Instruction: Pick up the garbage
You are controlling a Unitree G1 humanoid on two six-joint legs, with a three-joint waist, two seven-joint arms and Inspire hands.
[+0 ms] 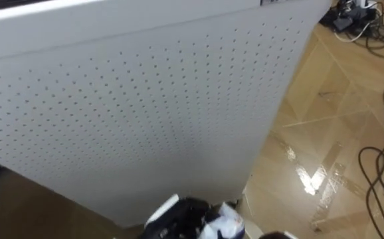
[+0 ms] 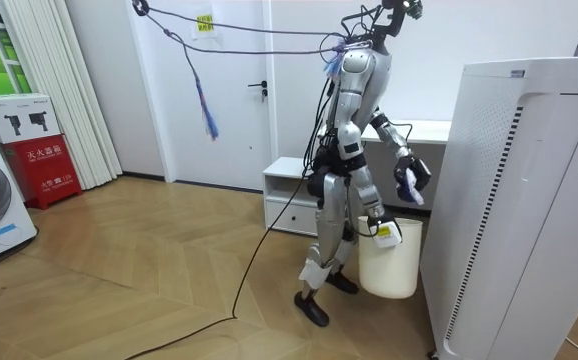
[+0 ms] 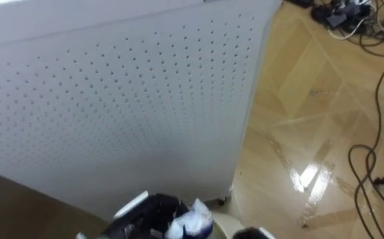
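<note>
A two-legged humanoid robot stands on the wooden floor (image 2: 149, 260) of a room, facing a tall white perforated unit (image 2: 529, 200) at the room view's right, with a low white cabinet (image 2: 289, 185) behind it; its left hand (image 1: 182, 219) is raised in front of the body, fingers curled round a piece of garbage (image 1: 224, 222); from the head camera, the dark hand shows at the bottom edge of the view, just below the unit's lower edge and near its lower corner, with the garbage sticking out of the grip on the robot's right side.

The garbage is a small crumpled white wad with dark blue marks, seemingly paper or a wrapper; it is held in the air, clear of the floor, and close to the unit's perforated face without visibly touching it; in the room view it sits above and slightly beyond a white bucket (image 2: 391, 265).

The right hand (image 2: 379, 228) hangs lower, at the bucket's upper rim beside the robot's leg; how it grips there cannot be told from this distance; the bucket stands between the robot's legs and the unit's front corner.

Dark cables (image 1: 378, 40) trail across the glossy floor past the unit's far side, at the head view's upper right.
</note>
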